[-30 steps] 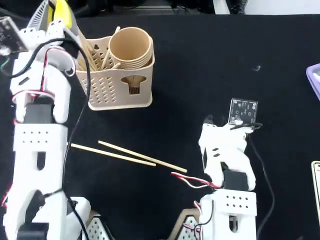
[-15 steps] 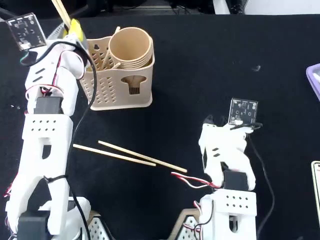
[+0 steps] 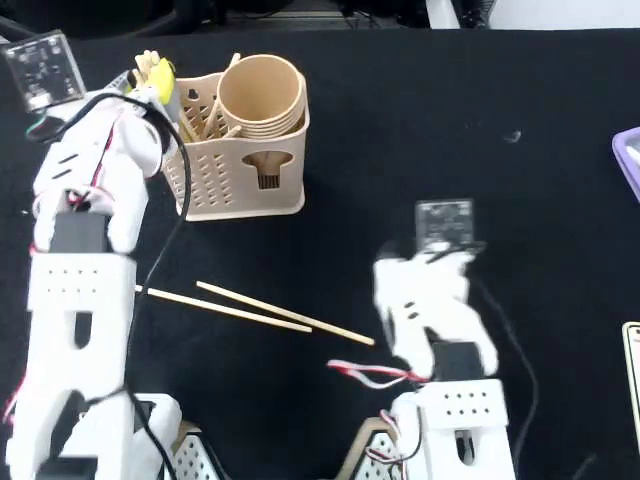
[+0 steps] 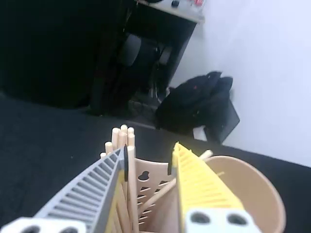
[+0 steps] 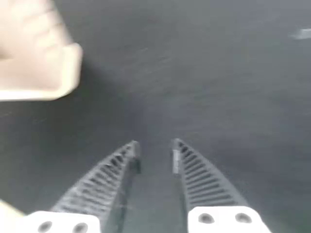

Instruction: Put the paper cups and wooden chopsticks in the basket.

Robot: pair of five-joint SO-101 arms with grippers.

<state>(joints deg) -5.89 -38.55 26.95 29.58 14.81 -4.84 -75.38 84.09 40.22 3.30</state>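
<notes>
upper left of the high view, basket (image 3: 240, 170) holds the stacked cups (image 3: 262, 95); left gripper (image 4: 149, 148) sits at its left rim, jaws part open, a chopstick bundle (image 4: 122, 138) upright between them. two loose chopsticks (image 3: 260, 312) lie lower centre, long axis left-right, right ends just beside the right arm (image 3: 435, 320), likely the nearer; right gripper (image 5: 155, 143) narrowly open, empty. no print legible

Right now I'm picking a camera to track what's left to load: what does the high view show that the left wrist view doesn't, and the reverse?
The high view adds two loose wooden chopsticks lying on the black table, apart from the beige perforated plastic basket. The left wrist view adds a black bag by a white wall. Both share the basket, the stacked tan paper cups in it, more chopsticks standing in it, and the left tool, open at its edge.
</notes>
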